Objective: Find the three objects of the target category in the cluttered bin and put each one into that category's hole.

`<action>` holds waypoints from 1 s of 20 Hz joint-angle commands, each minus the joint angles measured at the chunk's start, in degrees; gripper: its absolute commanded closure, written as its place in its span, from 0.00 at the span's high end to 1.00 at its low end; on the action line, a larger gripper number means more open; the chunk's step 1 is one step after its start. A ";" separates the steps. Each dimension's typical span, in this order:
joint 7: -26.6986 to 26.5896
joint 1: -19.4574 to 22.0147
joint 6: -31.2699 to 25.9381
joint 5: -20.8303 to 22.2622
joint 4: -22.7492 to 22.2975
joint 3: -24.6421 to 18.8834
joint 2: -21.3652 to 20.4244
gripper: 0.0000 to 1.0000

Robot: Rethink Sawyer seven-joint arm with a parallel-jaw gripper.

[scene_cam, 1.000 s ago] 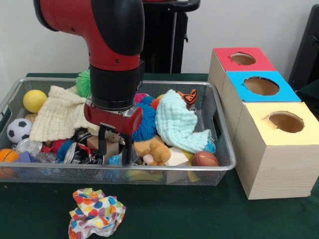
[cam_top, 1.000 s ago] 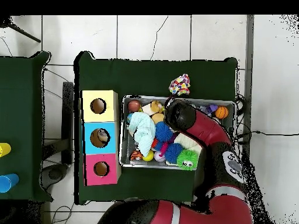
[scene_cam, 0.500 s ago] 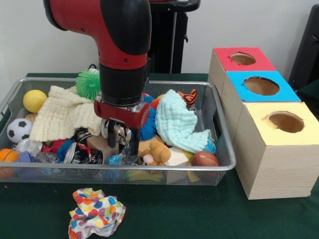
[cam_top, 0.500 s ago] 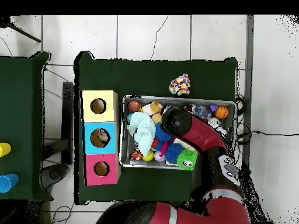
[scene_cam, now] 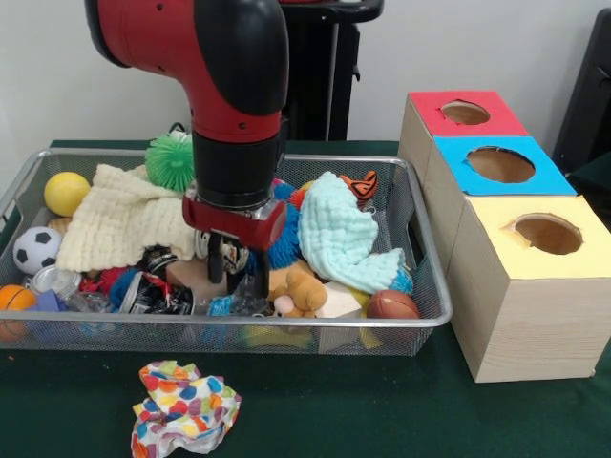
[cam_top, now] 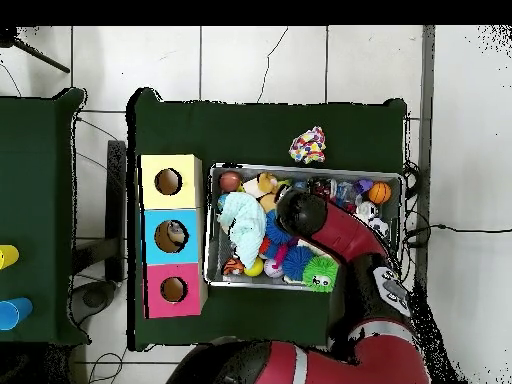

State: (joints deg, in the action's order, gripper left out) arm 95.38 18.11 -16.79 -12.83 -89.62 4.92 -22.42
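A wire bin [scene_cam: 286, 326] holds a jumble of balls, cloths and plush toys. My gripper [scene_cam: 237, 275] hangs low over the bin's middle front, fingers apart, above a wooden block [scene_cam: 194, 279] and crumpled wrappers [scene_cam: 153, 296]. Dark and shiny clutter shows between the fingers; no grip on it is visible. Just right of it lie a tan plush [scene_cam: 298, 286] and a mint cloth [scene_cam: 344, 239]. Red [scene_cam: 434, 119], blue [scene_cam: 535, 181] and yellow [scene_cam: 496, 239] boxes with round holes stand to the right. In the overhead view the arm [cam_top: 302, 210] hides the gripper.
The bin also holds a cream cloth [scene_cam: 115, 219], green spiky ball [scene_cam: 172, 160], yellow ball [scene_cam: 66, 193], soccer ball [scene_cam: 36, 248], small basketball [scene_cam: 13, 299] and brown football [scene_cam: 392, 305]. A colourful crumpled cloth [scene_cam: 184, 408] lies on the table before the bin.
My gripper has shifted toward the boxes and come down a little within the bin. The gap between its fingers looks the same as before.
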 commanded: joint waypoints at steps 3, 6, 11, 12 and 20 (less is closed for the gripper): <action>5.17 3.54 7.48 4.16 1.12 -6.41 9.62 1.00; 5.70 3.83 8.79 4.33 1.47 -7.11 9.99 1.00; 5.97 4.27 9.38 4.15 2.22 -7.99 9.86 1.00; 6.03 4.12 8.67 3.81 2.29 -7.89 9.52 1.00; 8.57 2.12 4.64 1.21 0.57 -7.20 9.21 1.00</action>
State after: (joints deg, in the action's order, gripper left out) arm 95.38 21.22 -8.76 -11.41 -87.36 3.02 -18.41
